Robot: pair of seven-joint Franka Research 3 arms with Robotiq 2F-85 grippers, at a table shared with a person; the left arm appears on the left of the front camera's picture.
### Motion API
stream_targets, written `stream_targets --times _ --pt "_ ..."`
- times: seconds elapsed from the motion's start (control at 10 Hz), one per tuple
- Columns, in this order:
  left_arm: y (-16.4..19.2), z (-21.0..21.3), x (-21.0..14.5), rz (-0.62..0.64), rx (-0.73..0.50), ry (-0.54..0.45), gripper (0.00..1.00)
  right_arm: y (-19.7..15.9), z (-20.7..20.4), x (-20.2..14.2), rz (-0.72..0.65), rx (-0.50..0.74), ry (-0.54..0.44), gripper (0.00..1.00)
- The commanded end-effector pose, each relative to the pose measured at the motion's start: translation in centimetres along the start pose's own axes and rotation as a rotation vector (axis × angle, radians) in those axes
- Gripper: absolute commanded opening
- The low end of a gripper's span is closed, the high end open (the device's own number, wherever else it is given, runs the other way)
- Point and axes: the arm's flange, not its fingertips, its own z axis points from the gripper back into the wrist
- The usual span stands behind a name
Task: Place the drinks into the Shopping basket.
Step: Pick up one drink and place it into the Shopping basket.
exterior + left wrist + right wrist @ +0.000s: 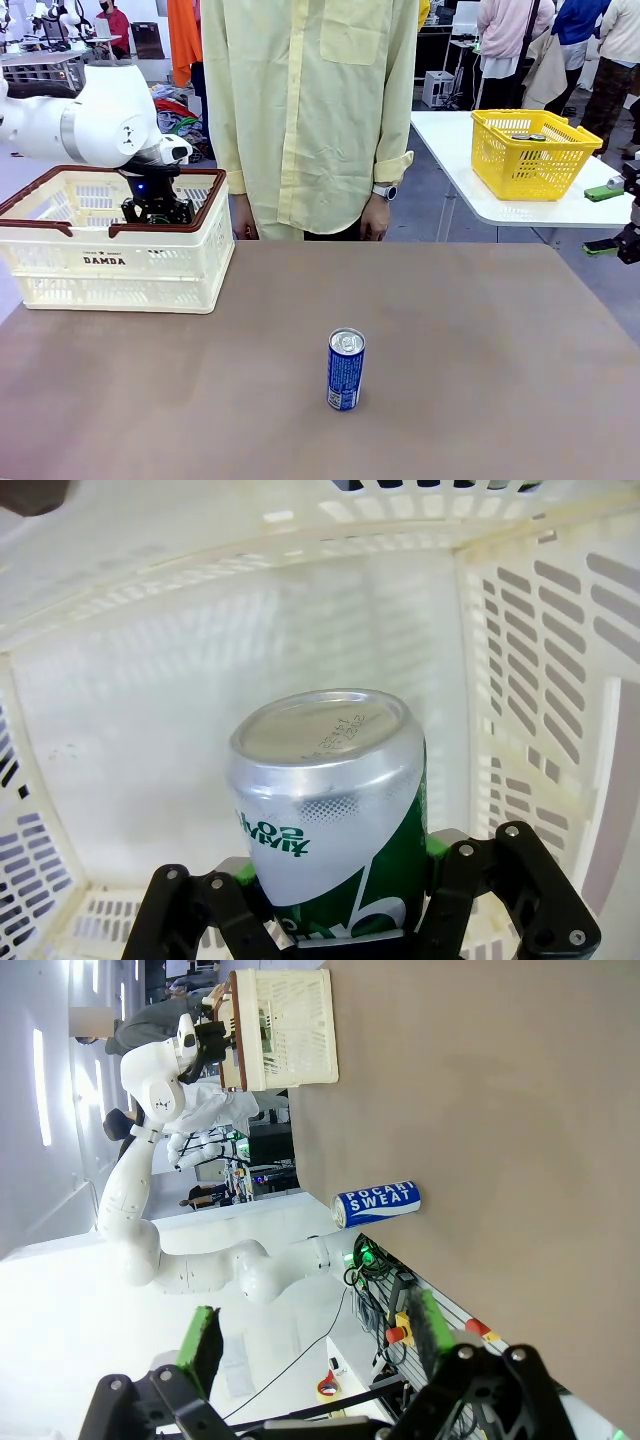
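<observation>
A green can [335, 820] with a silver top sits tilted between my left gripper's [340, 870] fingers, which are shut on it. It hangs inside the cream Shopping basket [130, 730], above the floor. From the front, the left gripper [156, 208] reaches down into the basket [110, 262] at the table's left. A blue can [346, 369] stands upright alone near the table's middle front, and lies sideways in the rolled right wrist view [378, 1203]. My right gripper [316, 1335] is open and holds nothing, off the table's right edge [603, 220].
A person in a pale yellow shirt [310, 110] stands at the far edge, hands down by the sides. A yellow mesh basket [530, 152] rests on a separate white table at the back right. Brown tabletop [480, 340] spreads wide around the blue can.
</observation>
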Motion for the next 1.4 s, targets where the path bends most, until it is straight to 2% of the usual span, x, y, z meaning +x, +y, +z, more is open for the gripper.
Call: stream_targets --times 0.0,0.1,0.2,0.8,1.0,1.2,1.3 --pt "0.4 0.5 0.8 -0.014 -0.031 0.011 0.22 0.2 0.2 -0.1 0.007 -0.009 0.012 1.0" --pt "0.5 0.4 0.8 -0.014 -0.04 0.011 0.64 0.2 0.2 -0.1 0.007 -0.009 0.012 1.0" --pt "0.5 0.3 0.9 -0.011 -0.046 0.015 1.0 0.2 0.2 -0.1 0.007 -0.009 0.012 1.0" --pt "1.7 1.3 1.0 0.009 -0.062 -0.02 1.0 0.2 0.2 -0.1 0.007 -0.009 0.012 1.0" --pt "3.3 3.9 1.6 -0.003 -0.117 -0.065 1.0 0.2 0.2 -0.1 0.007 -0.009 0.012 1.0" --pt "6.0 8.6 2.3 -0.123 -0.293 -0.075 1.0 0.2 0.2 -0.1 0.007 -0.009 0.012 1.0" --pt "8.0 11.7 2.0 -0.119 -0.369 -0.085 1.0 0.2 0.2 -0.1 0.007 -0.009 0.012 1.0"
